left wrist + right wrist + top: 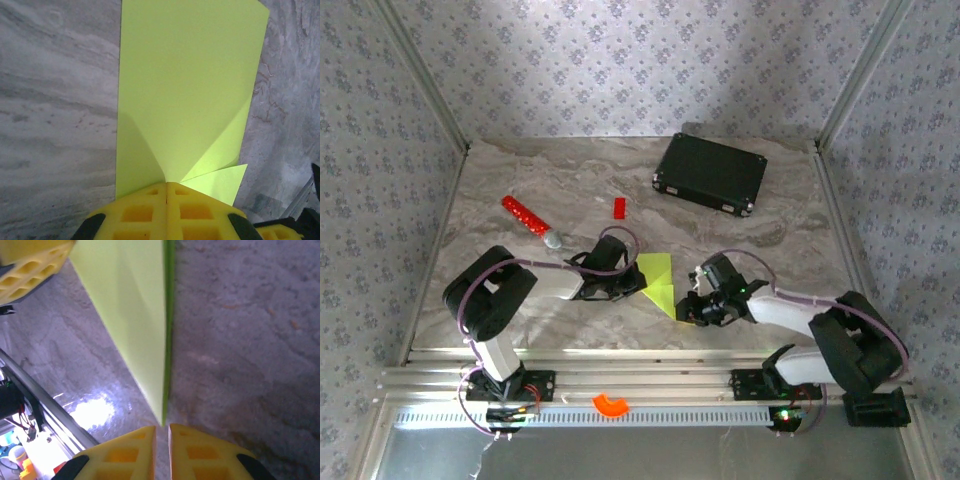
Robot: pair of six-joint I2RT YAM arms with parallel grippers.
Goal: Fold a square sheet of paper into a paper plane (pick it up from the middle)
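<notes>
Even soft light; glare patch and blur in right-wrist view.

Folded paper (658, 280) lime yellow-green; tabletop (570, 180) grey marble veining; case (710, 173) black; block (619, 207) red; ring piece (611, 404) orange; wallpaper (620, 60) lilac floral.

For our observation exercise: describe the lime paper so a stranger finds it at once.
From the black case at the far right, come toward the arms. Between the left gripper and right gripper is the lime paper, folded to a point, the only yellow-green thing; the red block nearby is tiny.
</notes>
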